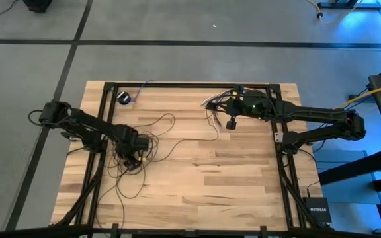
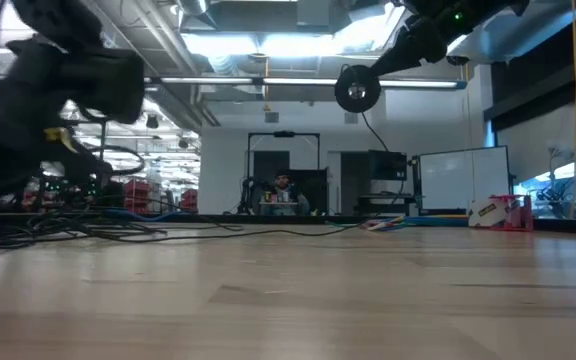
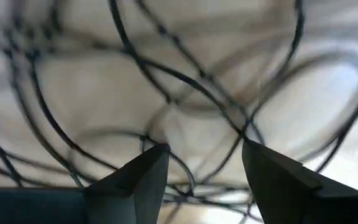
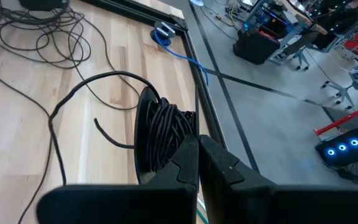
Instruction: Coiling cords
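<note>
Two arms are working on one long cord spread over the wooden surface.

The surface is carrying one cord, thin and dark, lying in many loose loops on the left half and trailing toward the middle. The left pincer is hanging low over the loops with its fingers apart and nothing between them. The right pincer is up near the far edge, with its fingers pressed together beside a black wound bundle. A small black round puck is sitting at the far left corner. The cord is probably light, soft and floppy, and likely to tangle, so it may be best to take hold of one single strand, not the whole pile.
</note>
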Robot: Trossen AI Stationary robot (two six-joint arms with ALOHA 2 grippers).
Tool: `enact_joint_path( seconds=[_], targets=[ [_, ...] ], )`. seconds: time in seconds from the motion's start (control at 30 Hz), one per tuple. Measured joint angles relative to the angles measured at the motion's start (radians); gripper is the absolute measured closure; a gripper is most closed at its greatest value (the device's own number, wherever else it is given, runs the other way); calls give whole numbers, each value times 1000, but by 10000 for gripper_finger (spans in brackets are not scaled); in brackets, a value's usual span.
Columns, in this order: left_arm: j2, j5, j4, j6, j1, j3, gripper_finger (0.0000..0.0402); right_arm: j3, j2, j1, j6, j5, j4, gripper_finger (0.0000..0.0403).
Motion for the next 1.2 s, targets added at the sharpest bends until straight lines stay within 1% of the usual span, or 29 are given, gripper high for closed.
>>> enact_joint_path(
  seconds=[0.03,0.1,0.17,0.27,0.3,0.37,0.43,0.53,0.67,0.73,0.8,0.87,0.93,1.0,1.1,1.2],
  targets=[
    [0,-42,1,35,27,11,199,0,0,0,-2,-1,-2,395],
    [-1,-168,33,129,86,29,199,0,0,0,-2,-6,1,395],
    [0,-260,123,211,151,44,199,0,0,0,-3,-16,-1,395],
    [1,-286,243,350,238,39,199,0,0,1,-3,-18,-3,395],
    [3,-303,320,400,272,39,199,0,0,1,-3,-18,-4,395],
    [10,-410,477,485,334,47,199,0,0,1,-3,-18,-3,395],
    [3,-520,551,553,390,44,199,0,0,1,-3,-20,-3,395],
    [6,-639,721,665,480,46,199,-1,0,0,-6,-20,-3,395],
    [-2,-823,857,760,581,45,199,-3,10,0,-7,-26,-12,395],
    [-23,-901,860,786,601,49,199,0,17,2,-8,-25,0,395],
    [-59,-910,816,787,603,73,199,-2,23,6,-10,-22,-9,395],
    [-116,-880,751,778,566,101,199,-1,29,7,-13,-18,5,395],
    [-176,-803,708,755,518,122,199,-1,30,7,-11,-18,-2,395],
    [-239,-698,701,727,467,130,199,-1,33,7,-10,-18,12,395],
    [-305,-570,767,679,403,133,199,-2,35,7,-1,-18,9,395],
    [-317,-486,843,682,348,133,199,-1,35,7,5,-18,19,395]
  ],
)
